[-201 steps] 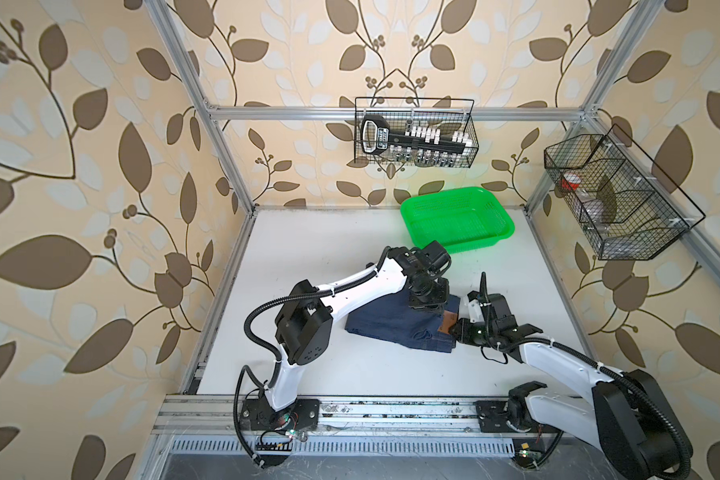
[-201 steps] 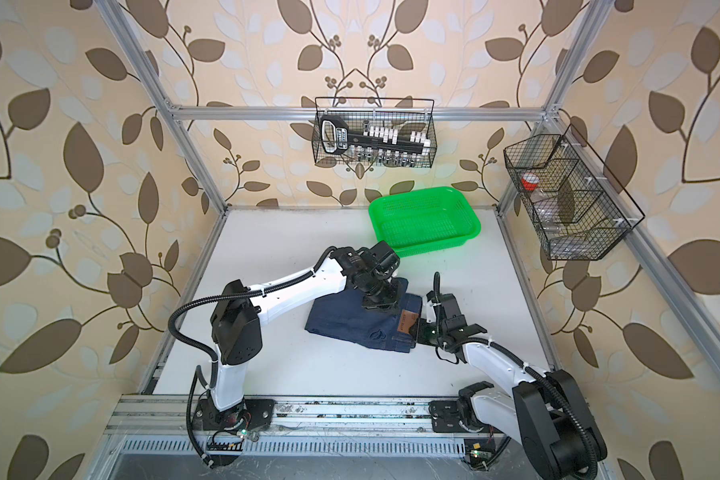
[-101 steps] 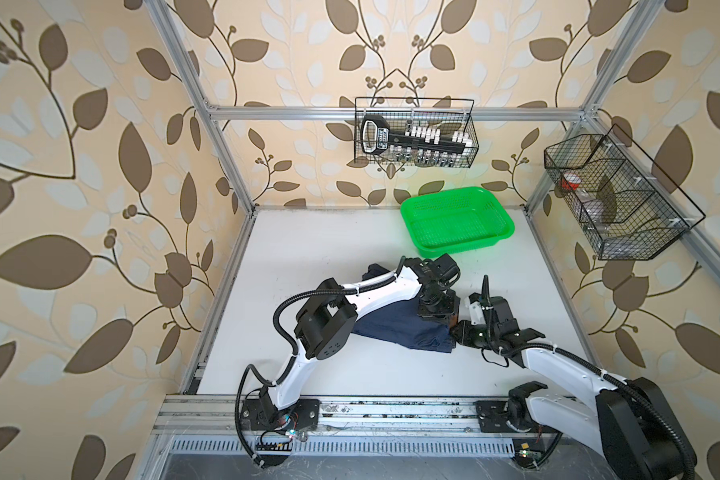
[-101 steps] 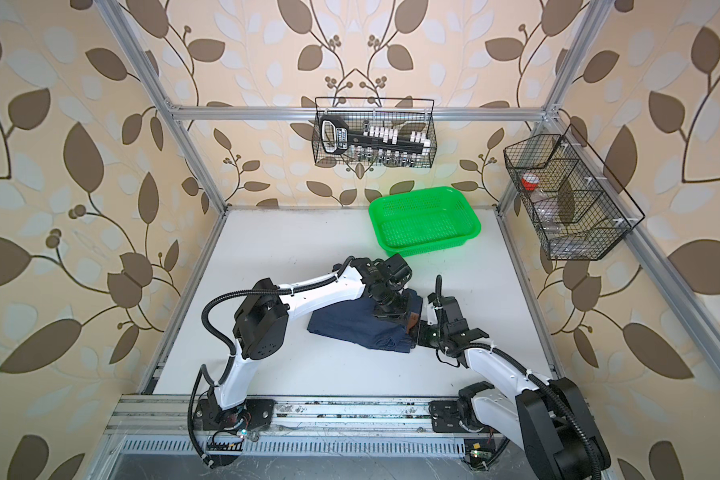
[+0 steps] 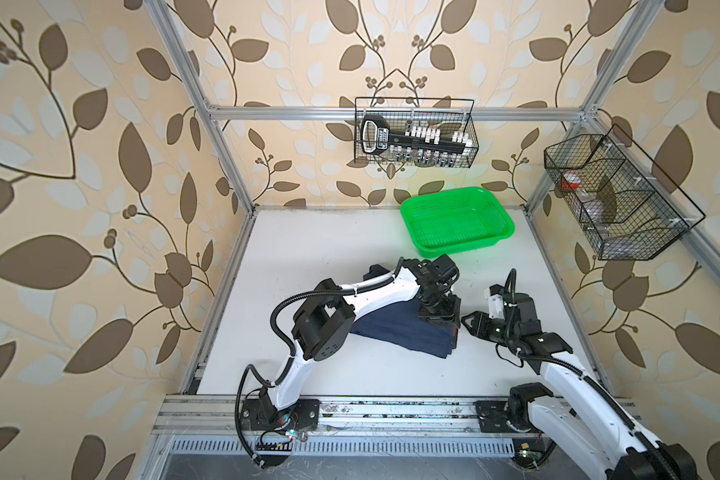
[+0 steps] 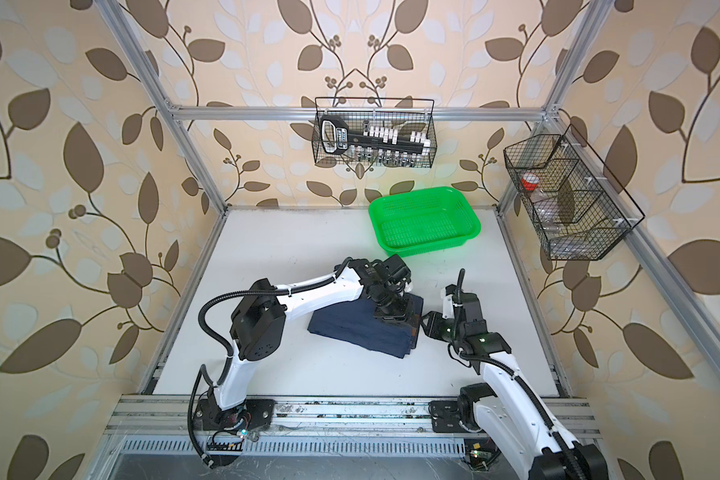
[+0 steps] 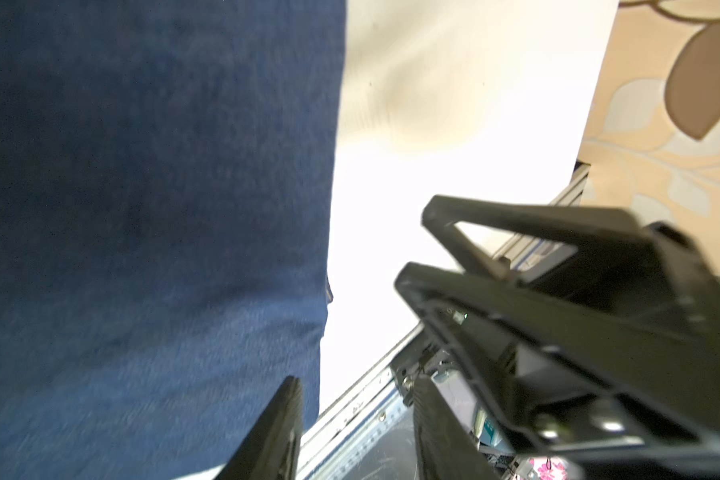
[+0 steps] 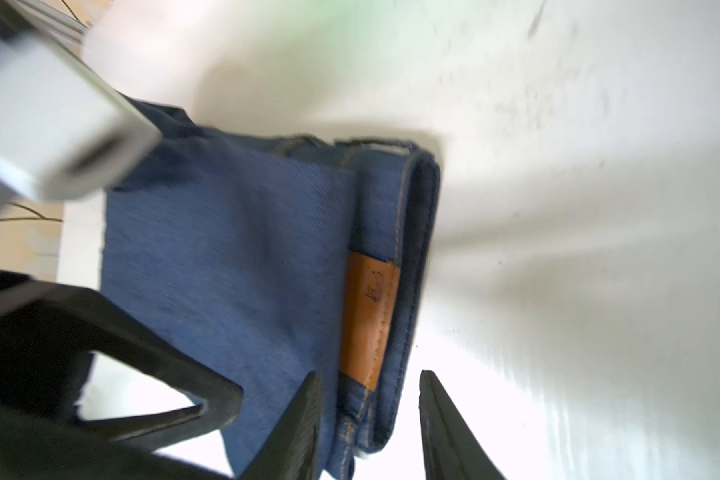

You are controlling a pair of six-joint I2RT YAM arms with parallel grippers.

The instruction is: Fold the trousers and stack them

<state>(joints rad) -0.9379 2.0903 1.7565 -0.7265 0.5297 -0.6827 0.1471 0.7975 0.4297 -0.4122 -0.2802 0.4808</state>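
two grippers met at one end of the trousers point(image 5: 395, 332). the left gripper point(image 7: 356, 380) had its jaws partly apart with nothing between them; in the left wrist view one finger point(image 7: 283, 419) stood over the edge of the denim and the other over the metal rail past the table's front edge. in both top views it pointed down at the top layer of the trousers, at the waistband end; whether it touched the cloth could not be told. the right gripper point(image 8: 369, 374) had lifted away just beside that same end. its jaws were also apart, the folded waistband edge lay below them, and one finger point(image 8: 441, 419) was clear of the cloth, so it pinched nothing. a brown patch point(image 8: 368, 320) showed on the waistband close to its fingertips. the trousers lay folded into a flat, layered, dark blue rectangle on the white table, partly under the left arm's forearm. a green basket point(image 5: 462, 249) stood beyond the trousers toward the back wall, apart from them.
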